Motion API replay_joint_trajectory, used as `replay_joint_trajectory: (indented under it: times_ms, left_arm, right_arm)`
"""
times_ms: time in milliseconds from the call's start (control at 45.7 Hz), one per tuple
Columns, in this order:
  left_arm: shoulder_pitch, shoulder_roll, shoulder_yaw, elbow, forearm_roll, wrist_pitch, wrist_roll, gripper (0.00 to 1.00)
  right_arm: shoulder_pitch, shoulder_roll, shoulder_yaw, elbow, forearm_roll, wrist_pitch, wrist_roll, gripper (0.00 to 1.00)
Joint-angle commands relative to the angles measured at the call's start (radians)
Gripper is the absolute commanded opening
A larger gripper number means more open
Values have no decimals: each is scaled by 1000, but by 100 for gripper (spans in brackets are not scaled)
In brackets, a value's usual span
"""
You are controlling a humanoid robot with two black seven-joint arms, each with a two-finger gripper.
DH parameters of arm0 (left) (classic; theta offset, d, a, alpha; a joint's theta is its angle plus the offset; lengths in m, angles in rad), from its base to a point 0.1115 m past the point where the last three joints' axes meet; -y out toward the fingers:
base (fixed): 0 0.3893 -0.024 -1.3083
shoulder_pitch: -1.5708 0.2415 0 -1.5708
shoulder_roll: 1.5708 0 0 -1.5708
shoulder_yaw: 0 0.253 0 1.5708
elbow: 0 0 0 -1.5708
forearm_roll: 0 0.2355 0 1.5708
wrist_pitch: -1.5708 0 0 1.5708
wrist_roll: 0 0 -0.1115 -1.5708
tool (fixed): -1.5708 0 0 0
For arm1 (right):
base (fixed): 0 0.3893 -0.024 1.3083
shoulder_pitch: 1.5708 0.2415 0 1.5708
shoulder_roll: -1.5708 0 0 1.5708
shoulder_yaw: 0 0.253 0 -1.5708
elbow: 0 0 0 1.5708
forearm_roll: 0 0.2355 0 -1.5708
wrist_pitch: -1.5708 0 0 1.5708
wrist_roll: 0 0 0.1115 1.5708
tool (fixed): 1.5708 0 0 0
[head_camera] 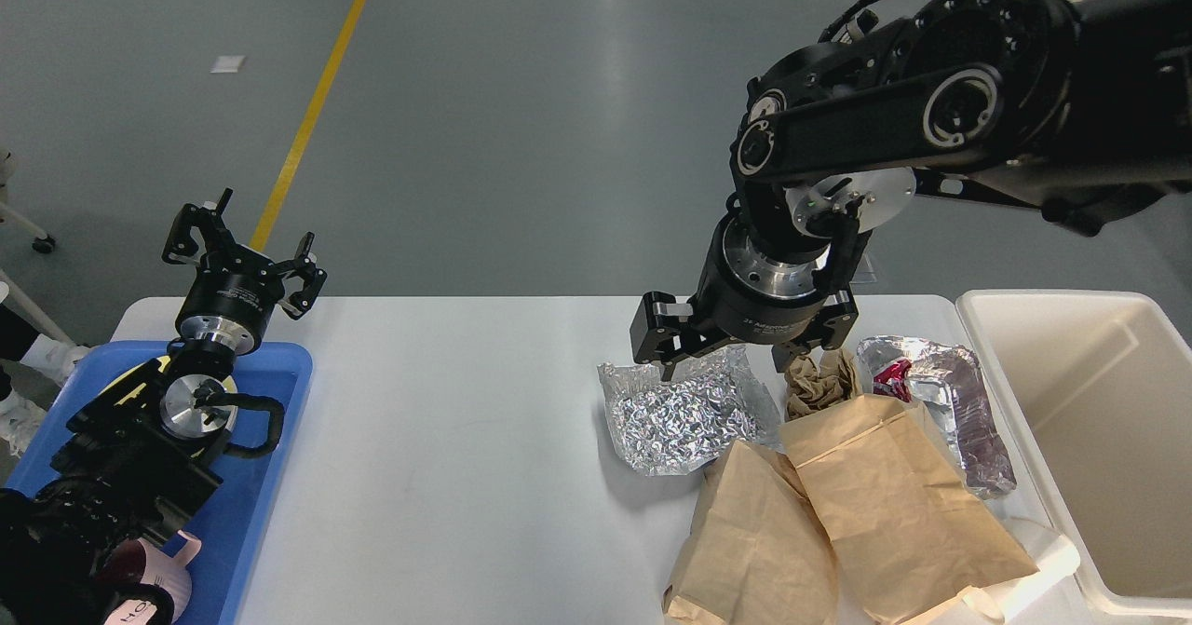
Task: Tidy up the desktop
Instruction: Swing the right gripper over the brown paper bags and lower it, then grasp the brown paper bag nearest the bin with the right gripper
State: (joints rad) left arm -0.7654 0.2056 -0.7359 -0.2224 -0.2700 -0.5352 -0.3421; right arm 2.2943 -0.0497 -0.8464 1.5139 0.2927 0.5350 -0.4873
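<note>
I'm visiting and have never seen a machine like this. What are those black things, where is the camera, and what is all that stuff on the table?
The camera sits in the robot's head, looking down. The black shapes are its two arms. The left hand hangs open above a blue plastic tray. The right hand is open, high above a crumpled silver foil sheet on the wide white desktop. Beside it lie two brown paper bags, a foil wrapper and a cream rectangular bin. Neither hand holds anything.
</note>
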Motion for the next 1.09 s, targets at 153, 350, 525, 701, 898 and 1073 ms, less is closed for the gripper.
replay_joint_trajectory:
  times_ms: [153, 350, 525, 701, 898, 1073]
  left_arm:
    - [0, 0, 0, 0, 0, 0, 0, 100]
    - [0, 0, 0, 0, 0, 1, 0, 100]
    - [0, 0, 0, 0, 0, 0, 0, 100]
    - [0, 0, 1, 0, 0, 0, 0, 100]
    - [0, 0, 1, 0, 0, 0, 0, 99]
    - [0, 0, 1, 0, 0, 0, 0, 99]
  right_arm:
    - [-108, -212, -36, 69, -240, -4, 6, 95]
    - [-249, -380, -62, 83, -516, -23, 21, 91]
    - [-387, -518, -59, 80, -606, -76, 23, 92]
    - [-493, -640, -52, 81, -717, -139, 24, 92]
    - [-624, -737, -7, 80, -767, -220, 26, 92]
    - [-756, -786, 136, 78, -765, -259, 49, 92]
